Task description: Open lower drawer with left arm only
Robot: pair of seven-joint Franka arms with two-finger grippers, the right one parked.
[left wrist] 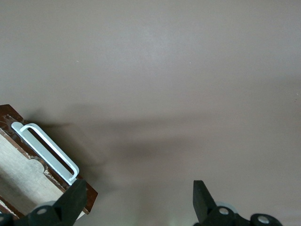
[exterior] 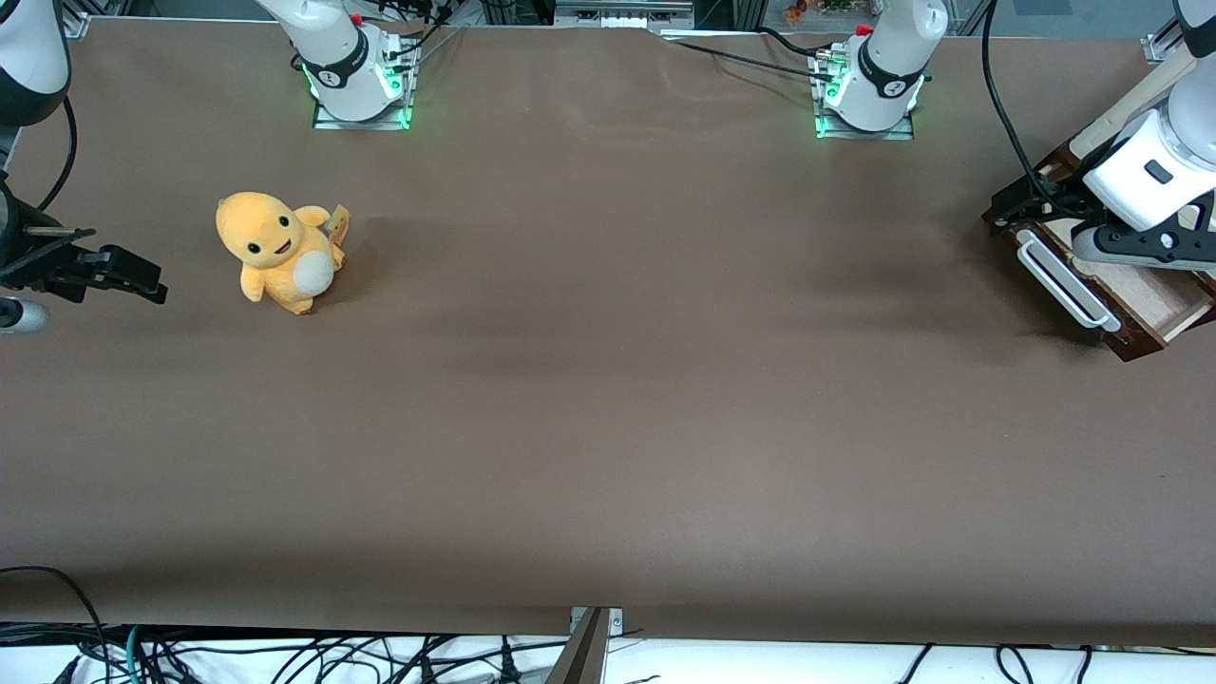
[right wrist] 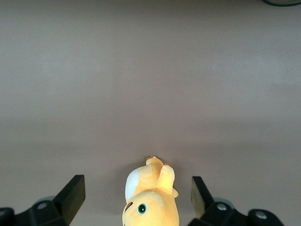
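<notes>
The lower drawer (exterior: 1154, 299) stands pulled out at the working arm's end of the table, its pale wood inside showing. Its dark brown front carries a long white bar handle (exterior: 1066, 281). The left arm (exterior: 1154, 166) reaches over the drawer. Its black gripper (exterior: 1126, 249) hangs high above the open drawer, toward the front panel, and is open and empty. In the left wrist view the gripper (left wrist: 138, 197) has its fingers wide apart. The handle (left wrist: 49, 150) and the drawer front (left wrist: 87, 200) lie beside one fingertip (left wrist: 75, 195), not between the two.
A yellow plush toy (exterior: 277, 252) sits on the brown table (exterior: 608, 427) toward the parked arm's end; it also shows in the right wrist view (right wrist: 150, 200). The cabinet body (exterior: 1130, 104) rises at the table's edge above the drawer. Two white arm bases (exterior: 356, 71) stand far from the camera.
</notes>
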